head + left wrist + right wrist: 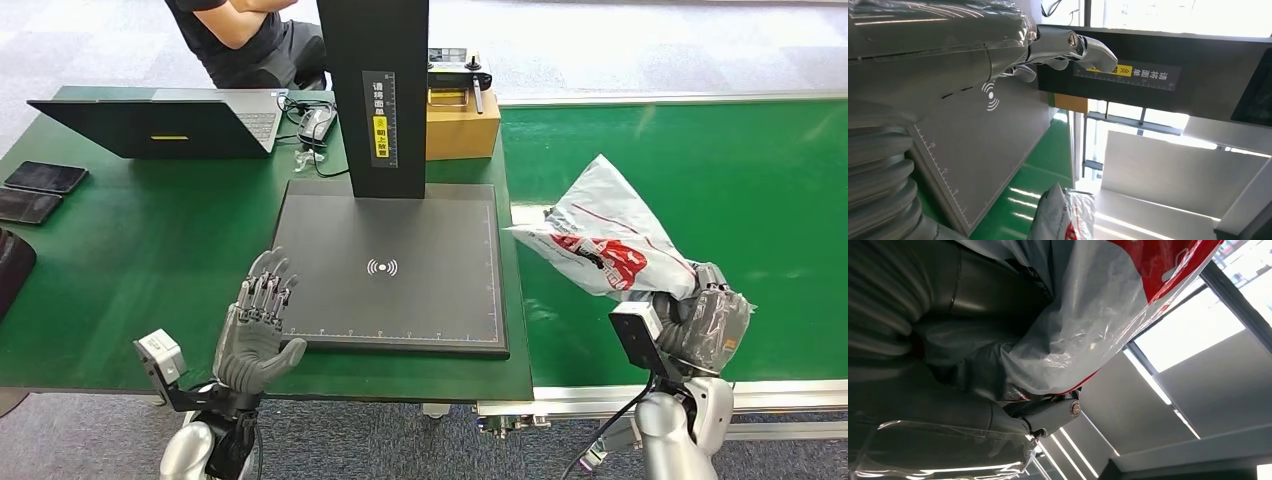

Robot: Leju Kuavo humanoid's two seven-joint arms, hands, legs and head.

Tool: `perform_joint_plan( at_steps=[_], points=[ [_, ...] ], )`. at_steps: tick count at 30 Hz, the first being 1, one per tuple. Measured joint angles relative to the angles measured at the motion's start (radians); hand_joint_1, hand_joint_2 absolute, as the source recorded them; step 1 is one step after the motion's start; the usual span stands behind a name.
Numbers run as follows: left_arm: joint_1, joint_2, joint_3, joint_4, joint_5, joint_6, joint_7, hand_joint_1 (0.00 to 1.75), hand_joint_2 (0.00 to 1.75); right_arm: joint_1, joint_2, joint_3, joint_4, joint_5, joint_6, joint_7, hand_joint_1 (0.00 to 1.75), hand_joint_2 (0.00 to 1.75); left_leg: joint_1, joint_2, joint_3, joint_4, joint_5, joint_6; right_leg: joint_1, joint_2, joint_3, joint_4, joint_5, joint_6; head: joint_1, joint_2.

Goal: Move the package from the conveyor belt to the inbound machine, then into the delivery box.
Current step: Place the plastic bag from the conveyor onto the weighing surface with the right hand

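Grey, plastic-wrapped, the right hand [708,322] is clamped on the near end of a crumpled white plastic package with red print [603,238], holding it lifted over the green conveyor belt [720,160], its free end pointing left toward the flat dark scanning plate of the inbound machine [400,265]. The left hand [258,325] hovers at the plate's near left corner, fingers spread apart and holding nothing. Farther left on the green table [130,250] sits an open dark laptop [160,125].

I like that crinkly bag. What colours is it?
The bag is white-grey plastic with red print. The head view shows it best, gripped by the right hand.
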Motion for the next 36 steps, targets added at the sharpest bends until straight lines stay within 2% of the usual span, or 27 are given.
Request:
perform_joint_plan(
  at_steps=[6, 10, 13, 17, 21, 25, 29, 32, 36],
  points=[
    [-0.011, 0.002, -0.004, 0.002, 0.006, 0.0, -0.007, 0.0, 1.75, 0.028, 0.003, 0.081, -0.117, 0.024, -0.005, -0.007, 1.75, 1.75, 0.0, 0.0, 0.0, 0.0, 0.0, 0.0, 0.0, 0.0, 0.0, 0.0, 0.0, 0.0, 0.0, 0.0],
    [-0.02, 0.004, -0.007, 0.009, 0.014, 0.0, -0.018, 0.0, 1.75, 0.027, -0.01, 0.16, -0.147, 0.002, 0.132, -0.009, 1.75, 1.75, 0.0, 0.0, 0.0, 0.0, 0.0, 0.0, 0.0, 0.0, 0.0, 0.0, 0.0, 0.0, 0.0, 0.0],
    [-0.025, 0.008, -0.012, 0.016, 0.017, -0.004, -0.028, 0.0, 1.75, 0.017, -0.035, 0.235, -0.138, 0.039, 0.22, -0.012, 1.75, 1.75, 0.0, 0.0, 0.0, 0.0, 0.0, 0.0, 0.0, 0.0, 0.0, 0.0, 0.0, 0.0, 0.0, 0.0],
    [-0.03, 0.013, -0.023, 0.027, 0.017, -0.013, -0.04, 0.0, 1.75, -0.004, -0.077, 0.334, -0.089, 0.109, 0.31, -0.013, 1.75, 1.75, 0.0, 0.0, 0.0, 0.0, 0.0, 0.0, 0.0, 0.0, 0.0, 0.0, 0.0, 0.0, 0.0, 0.0],
    [-0.032, 0.019, -0.03, 0.037, 0.018, -0.017, -0.049, 0.0, 1.75, -0.051, -0.113, 0.423, 0.004, 0.169, 0.362, 0.006, 1.75, 1.75, 0.0, 0.001, 0.0, 0.0, 0.0, 0.0, 0.0, 0.001, 0.0, 0.0, 0.0, 0.0, 0.0, 0.0],
    [-0.033, 0.025, -0.033, 0.047, 0.018, -0.019, -0.052, 0.0, 1.75, -0.107, -0.136, 0.481, 0.096, 0.218, 0.364, 0.027, 1.75, 1.75, 0.0, 0.0, 0.0, 0.0, 0.0, 0.0, 0.0, 0.0, 0.0, 0.0, 0.0, 0.0, 0.0, 0.0],
    [-0.034, 0.03, -0.037, 0.052, 0.02, -0.019, -0.055, 0.0, 1.75, -0.197, -0.147, 0.549, 0.222, 0.356, 0.34, 0.079, 1.75, 1.75, 0.0, 0.002, 0.0, 0.0, 0.0, 0.0, 0.0, 0.002, 0.0, 0.0, 0.001, 0.0, 0.0, 0.0],
    [-0.037, 0.033, -0.043, 0.055, 0.023, -0.019, -0.057, 0.0, 1.75, -0.304, -0.145, 0.622, 0.359, 0.424, 0.286, 0.087, 1.75, 1.75, 0.0, 0.002, 0.001, 0.0, 0.001, -0.001, 0.0, 0.002, 0.0, 0.001, 0.001, 0.0, 0.0, 0.0],
    [-0.053, 0.034, -0.053, 0.066, 0.024, -0.021, -0.057, 0.0, 1.75, -0.445, -0.117, 0.705, 0.532, 0.428, 0.153, 0.067, 1.75, 1.75, 0.0, 0.002, 0.001, 0.0, 0.002, -0.001, 0.0, 0.002, 0.0, 0.002, 0.002, -0.001, 0.0, 0.0]
  ],
)
